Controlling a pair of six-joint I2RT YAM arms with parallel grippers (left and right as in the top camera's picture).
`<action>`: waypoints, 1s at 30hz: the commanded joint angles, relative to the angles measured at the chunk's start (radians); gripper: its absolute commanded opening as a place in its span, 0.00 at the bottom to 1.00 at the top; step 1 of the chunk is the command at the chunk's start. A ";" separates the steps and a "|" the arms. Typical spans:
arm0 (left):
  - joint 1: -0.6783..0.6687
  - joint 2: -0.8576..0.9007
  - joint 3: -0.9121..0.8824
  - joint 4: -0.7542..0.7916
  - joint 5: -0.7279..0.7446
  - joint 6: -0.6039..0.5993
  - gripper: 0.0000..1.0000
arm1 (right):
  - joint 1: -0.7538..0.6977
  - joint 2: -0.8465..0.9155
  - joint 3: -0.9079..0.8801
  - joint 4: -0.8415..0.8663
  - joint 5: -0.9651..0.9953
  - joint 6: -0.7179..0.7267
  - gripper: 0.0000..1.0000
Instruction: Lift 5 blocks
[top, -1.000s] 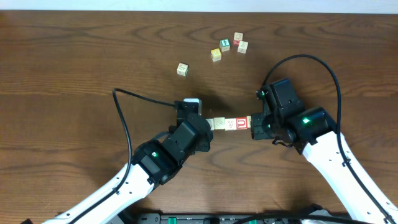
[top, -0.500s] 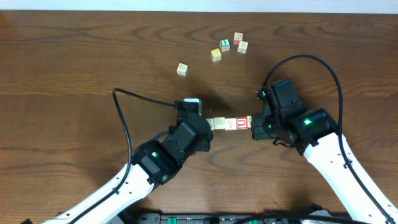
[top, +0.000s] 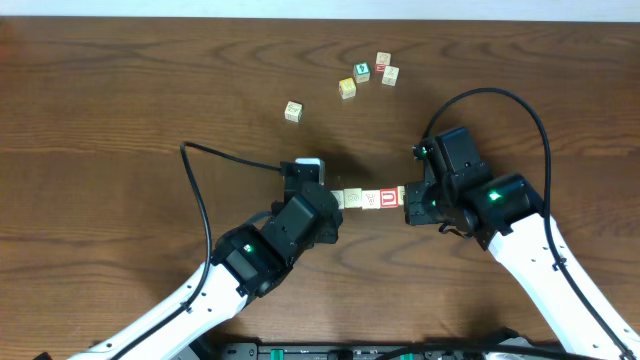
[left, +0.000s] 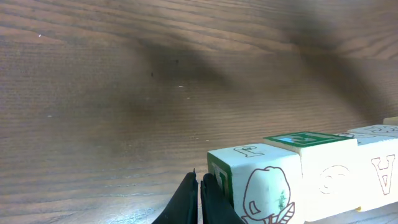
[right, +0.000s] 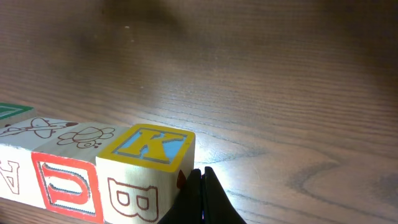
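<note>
Blocks (top: 370, 198) form one line at mid-frame in the overhead view, squeezed end to end between my two grippers. My left gripper (left: 200, 198) has its fingers pressed together, nothing between them, tips against the apple-marked end cube (left: 264, 186) at lower centre of its view. My right gripper (right: 202, 196) is likewise closed, tips touching the K-topped cube (right: 146, 155). Loose cubes (top: 347, 88) lie at upper centre, well apart.

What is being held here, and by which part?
The row of blocks, pinched by its two ends: the shut left gripper presses one end block, the shut right gripper the K block. Neither has a block in its jaws.
</note>
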 joint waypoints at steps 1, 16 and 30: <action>-0.031 -0.019 0.085 0.051 0.163 0.014 0.07 | 0.056 -0.012 0.032 0.019 -0.252 0.006 0.01; -0.031 -0.018 0.085 0.050 0.163 0.013 0.07 | 0.056 -0.011 0.032 0.016 -0.233 0.006 0.01; -0.032 0.029 0.084 0.051 0.163 0.009 0.07 | 0.056 0.059 0.029 0.027 -0.200 0.006 0.01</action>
